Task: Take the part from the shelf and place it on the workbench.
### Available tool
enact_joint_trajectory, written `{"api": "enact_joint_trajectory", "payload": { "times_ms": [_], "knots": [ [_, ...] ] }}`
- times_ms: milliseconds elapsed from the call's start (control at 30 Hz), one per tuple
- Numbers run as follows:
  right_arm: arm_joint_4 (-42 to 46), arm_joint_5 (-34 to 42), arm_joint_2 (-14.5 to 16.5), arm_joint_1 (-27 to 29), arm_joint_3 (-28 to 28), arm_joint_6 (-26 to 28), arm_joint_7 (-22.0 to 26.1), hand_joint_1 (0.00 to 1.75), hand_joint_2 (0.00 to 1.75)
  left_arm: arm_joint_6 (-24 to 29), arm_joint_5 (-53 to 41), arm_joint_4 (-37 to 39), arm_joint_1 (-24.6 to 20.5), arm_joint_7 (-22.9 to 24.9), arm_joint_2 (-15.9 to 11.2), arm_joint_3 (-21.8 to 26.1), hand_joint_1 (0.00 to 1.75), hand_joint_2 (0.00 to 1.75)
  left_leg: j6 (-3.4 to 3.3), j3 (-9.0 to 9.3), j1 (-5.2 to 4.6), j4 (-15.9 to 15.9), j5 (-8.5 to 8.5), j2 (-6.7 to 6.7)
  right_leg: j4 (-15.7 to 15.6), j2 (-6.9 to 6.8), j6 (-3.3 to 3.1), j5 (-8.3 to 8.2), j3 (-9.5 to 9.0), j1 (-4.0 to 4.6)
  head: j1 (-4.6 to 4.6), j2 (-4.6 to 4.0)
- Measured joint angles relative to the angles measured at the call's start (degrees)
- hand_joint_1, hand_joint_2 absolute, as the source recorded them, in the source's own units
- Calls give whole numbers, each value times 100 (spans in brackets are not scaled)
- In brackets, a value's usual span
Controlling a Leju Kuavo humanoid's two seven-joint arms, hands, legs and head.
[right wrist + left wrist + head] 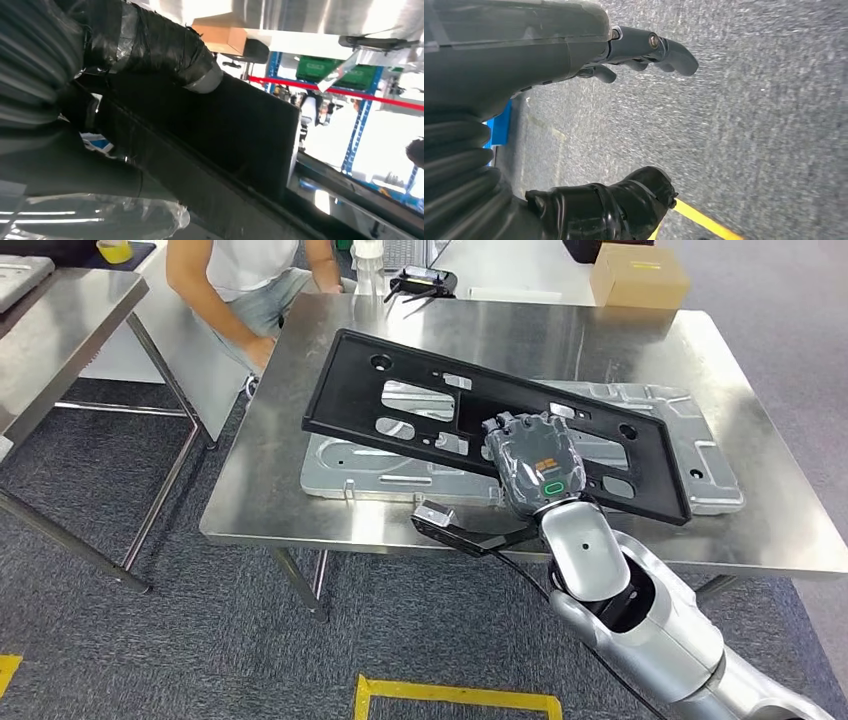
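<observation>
one cardboard box (640, 275) sits beyond the black part (420, 400).

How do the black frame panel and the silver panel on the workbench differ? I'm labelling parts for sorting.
Colour: the black frame panel is matte black, while the silver panel is bare, shiny metal.
Pose: the black frame panel sits skewed on top, with the right hand gripping its near edge; the silver panel lies flat on the workbench beneath it.
Shared: both are long, flat panels with cut-outs.
</observation>
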State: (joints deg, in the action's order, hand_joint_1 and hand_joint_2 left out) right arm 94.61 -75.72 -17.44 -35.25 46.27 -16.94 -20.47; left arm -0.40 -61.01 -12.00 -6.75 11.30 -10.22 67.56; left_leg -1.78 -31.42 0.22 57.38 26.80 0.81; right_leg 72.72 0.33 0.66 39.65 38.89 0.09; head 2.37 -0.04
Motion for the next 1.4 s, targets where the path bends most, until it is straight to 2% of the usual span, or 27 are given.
{"api": "enact_joint_trajectory", "payload": {
  "times_ms": [33, 67, 133, 167, 200, 267, 333, 367, 433, 467, 500, 533, 567, 633, 667, 700, 833, 967, 1133, 1167, 1267, 1300, 1333, 1400],
  "knots": [
    [-10, 4, -1, 13, 0, -1, -1, 175, 175, 1, 1, 0, 6, 0, 2, 0, 0, 175, 2, 134, -2, -3, 103, 11, -259, -1, -37, -133, 76, 30, -1, 0],
    [-22, 7, -1, 26, 0, -2, -1, 175, 175, 1, 2, 2, 17, 0, 7, 0, 0, 175, 8, 238, -2, -14, 203, 21, -605, -4, -85, -554, 117, 67, -4, 0],
    [-46, 16, -2, 60, 3, -2, 2, 175, 175, -2, 3, 8, 20, 0, 26, -2, 0, 175, 42, 419, -27, -15, 398, 48, -1215, 21, -177, -1546, 148, 132, -4, 1],
    [-55, 27, -2, 80, 5, -2, 5, 175, 175, -5, 4, 12, 23, 4, 36, -3, 0, 175, 62, 491, -40, -11, 459, 61, -1371, 37, -212, -1870, 131, 140, -2, 1],
    [-61, 39, 1, 86, 8, -1, 7, 175, 175, -8, 5, 14, 19, 7, 39, -4, 0, 175, 88, 553, -56, 17, 487, 69, -1424, 53, -239, -1944, 100, 139, 4, 1],
    [-61, 61, 4, 65, 8, 2, 7, 175, 175, -11, 8, 12, 15, 15, 14, -4, 0, 175, 141, 522, -60, 206, 442, 54, -1445, 55, -297, -1895, -29, 101, 12, 1],
    [-56, 77, 6, 39, 7, 3, -5, 175, 175, 1, 21, 10, -9, 16, -10, -4, 0, 175, 207, 199, -51, 756, 399, 17, -1470, 48, -346, -1817, -167, 73, 30, 1],
    [-55, 90, 6, 47, 7, 1, -5, 175, 175, 6, 32, 11, -19, 16, -8, -4, 0, 175, 241, -26, -41, 1089, 474, -1, -1475, 45, -360, -1765, -234, 66, 39, 1],
    [-55, 119, 7, 85, 7, -2, 6, 175, 175, -8, 53, 11, -19, 20, -6, -4, 0, 175, 285, -449, -20, 1507, 887, -19, -1478, 48, -371, -1641, -377, 53, 41, 0],
    [-56, 130, 7, 101, 7, 0, 14, 131, 131, -28, 59, 12, -12, 18, -4, -4, 0, 175, 294, -583, -11, 1518, 1087, -27, -1477, 56, -371, -1576, -453, 51, 43, 0],
    [-59, 138, 7, 110, 7, 2, 18, 87, 87, -52, 67, 13, -6, 6, -2, -4, 0, 175, 293, -659, -7, 1387, 1162, -33, -1476, 65, -370, -1510, -540, 55, 43, 0],
    [-61, 145, 7, 111, 7, 5, 19, 44, 44, -70, 76, 13, -2, -19, -3, -4, 0, 175, 276, -682, -11, 1134, 1028, -37, -1475, 72, -368, -1443, -630, 63, 43, 0],
    [-65, 154, 7, 110, 7, 8, 19, 0, 0, -79, 89, 13, 1, -46, -7, -4, 0, 175, 237, -675, -27, 797, 674, -36, -1478, 77, -366, -1376, -699, 69, 42, 0],
    [-74, 178, 10, 109, 8, 11, 21, 0, 0, -75, 133, 13, 18, -62, -25, -4, 0, 175, 115, -656, -85, 231, -143, -8, -1449, 103, -338, -1258, -799, 89, 28, 0],
    [-77, 190, 14, 114, 8, 14, 24, 0, 0, -63, 155, 13, 25, -43, -37, -4, 0, 175, 66, -650, -110, 98, -401, 6, -1440, 123, -314, -1213, -809, 89, 21, 0],
    [-81, 202, 19, 120, 9, 19, 25, 0, 0, -51, 173, 13, 32, -23, -47, -4, 0, 175, 41, -645, -125, 53, -499, 18, -1418, 143, -289, -1179, -822, 95, 14, 0],
    [-84, 216, 25, 118, 9, 41, 14, 0, 0, 21, 226, 13, -11, -86, -57, -5, 0, 0, 168, -637, -116, 21, -529, 20, -1430, 130, -288, -1132, -820, 77, 7, 0],
    [-85, 241, 30, 115, 9, 61, -1, 0, 0, -49, 236, 13, -34, -173, -85, -6, 0, 0, 132, -638, -113, 20, -495, 24, -1498, 126, -280, -1113, -852, 75, 7, 0],
    [-114, 270, 44, 109, 9, 89, 41, 0, 0, -257, 262, 8, -65, -49, -289, -7, 0, 0, 112, -635, -110, 20, -480, 26, -1524, 121, -272, -1105, -868, 83, 7, 0],
    [-125, 281, 48, 102, 9, 99, 61, 0, 0, -253, 287, 7, -70, 13, -309, -7, 0, 0, 100, -635, -121, 28, -470, 29, -1539, 121, -260, -1107, -872, 77, 8, 0],
    [-166, 316, 75, 55, 10, 148, 113, 0, 0, -237, 305, 8, -79, 132, -319, -7, 0, 0, -8, -581, -104, -41, -496, 20, -1578, 126, -171, -1119, -905, 82, 11, 0],
    [-180, 328, 84, 32, 11, 167, 125, 0, 0, -238, 307, 8, -85, 146, -316, -7, 0, 0, -39, -536, -71, -113, -533, 7, -1523, 108, -138, -1069, -899, 94, 2, 0],
    [-194, 342, 87, 8, 11, 183, 132, 0, 0, -238, 308, 7, -94, 153, -314, -7, 0, 0, -53, -495, -39, -181, -566, -10, -1373, 87, -113, -947, -846, 96, -14, 0],
    [-223, 373, 91, -23, 11, 204, 137, 0, 0, -247, 311, 7, -110, 155, -314, -6, 0, 0, -66, -466, -9, -246, -601, -31, -739, 45, -50, -550, -579, 47, -43, 0]
  ]
}}
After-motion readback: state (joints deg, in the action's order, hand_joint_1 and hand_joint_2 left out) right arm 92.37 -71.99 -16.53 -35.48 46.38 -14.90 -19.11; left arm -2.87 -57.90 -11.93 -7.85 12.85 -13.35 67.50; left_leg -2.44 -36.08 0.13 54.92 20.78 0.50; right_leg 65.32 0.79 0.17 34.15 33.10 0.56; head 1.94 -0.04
